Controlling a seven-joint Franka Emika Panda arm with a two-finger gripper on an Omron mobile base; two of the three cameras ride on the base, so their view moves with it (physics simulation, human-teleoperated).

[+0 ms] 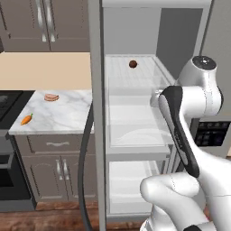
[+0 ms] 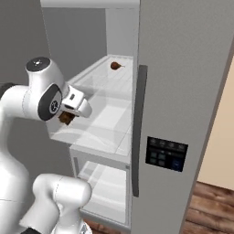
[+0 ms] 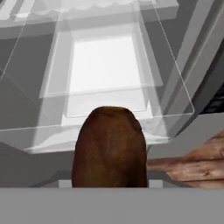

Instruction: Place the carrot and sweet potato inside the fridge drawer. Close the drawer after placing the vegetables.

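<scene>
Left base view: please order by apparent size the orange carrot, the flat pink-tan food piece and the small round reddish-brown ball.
1. Flat pink-tan curved food piece and bright-orange tapered carrot: look alike, both on the marble counter.
2. Small round reddish-brown ball, smallest; it lies farther back on the fridge shelf, so this is unsure.

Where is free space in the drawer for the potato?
The drawer floor is bare from wall to wall. The potato is held at its near rim. The shelf above holds one ball; the carrot lies on the counter.
</scene>
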